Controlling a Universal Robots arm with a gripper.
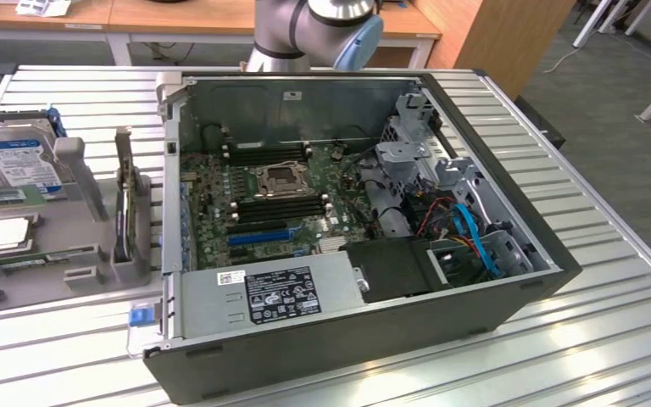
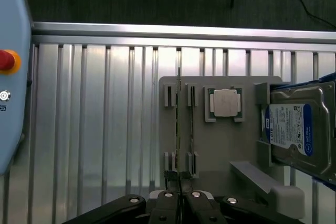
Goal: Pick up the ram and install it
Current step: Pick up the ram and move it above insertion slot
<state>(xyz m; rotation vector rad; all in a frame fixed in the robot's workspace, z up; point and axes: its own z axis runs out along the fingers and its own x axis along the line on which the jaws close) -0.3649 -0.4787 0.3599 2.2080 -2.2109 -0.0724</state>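
Wrist view: my hand (image 2: 179, 205) is pressed together, holding the ram (image 2: 178, 124), which is on edge, lifted clear of the grey holder (image 2: 220, 145) on the table (image 2: 94, 129). I judge a good grasp needed the hand spread, centred along that thin edge, and kept square.

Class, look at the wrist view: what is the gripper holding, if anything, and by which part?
The gripper is shut on the ram, seen edge-on, pinching its two flat faces; where along its length cannot be told.
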